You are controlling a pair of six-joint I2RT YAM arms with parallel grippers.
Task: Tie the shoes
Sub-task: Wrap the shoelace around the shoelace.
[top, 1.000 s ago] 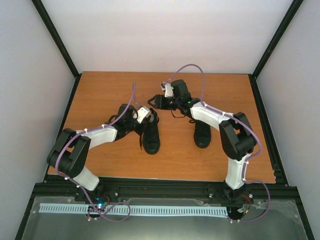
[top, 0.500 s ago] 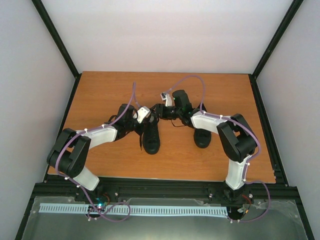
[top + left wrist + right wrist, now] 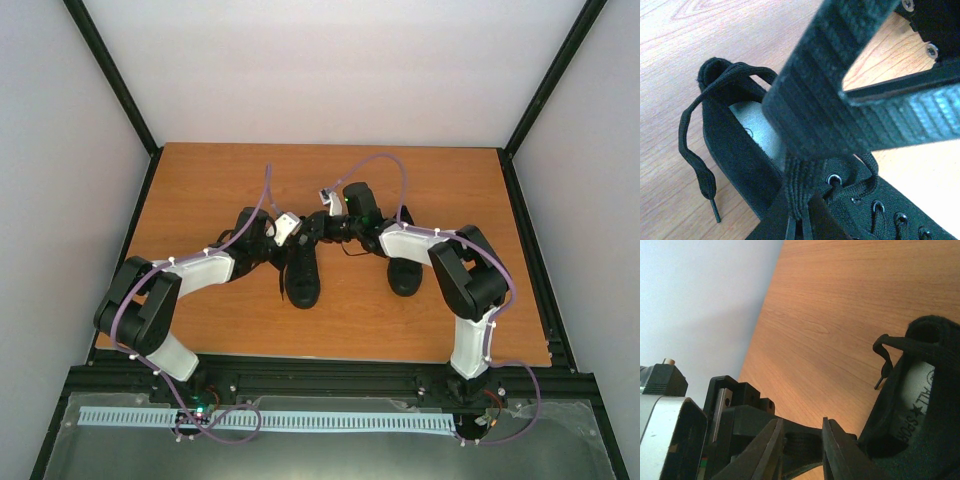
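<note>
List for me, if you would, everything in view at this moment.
table: 1, orange-brown wood, under everything.
walls: white, around the table.
left shoe: 1, black, mid-table.
right shoe: 1, black, beside it, partly under the right arm.
laces: black, left shoe; one end draped over its heel onto the table.
left arm: 1, white and black.
right arm: 1, white and black.
left fingers: black, shut on the laces.
right fingers: black, by the left shoe's heel.
</note>
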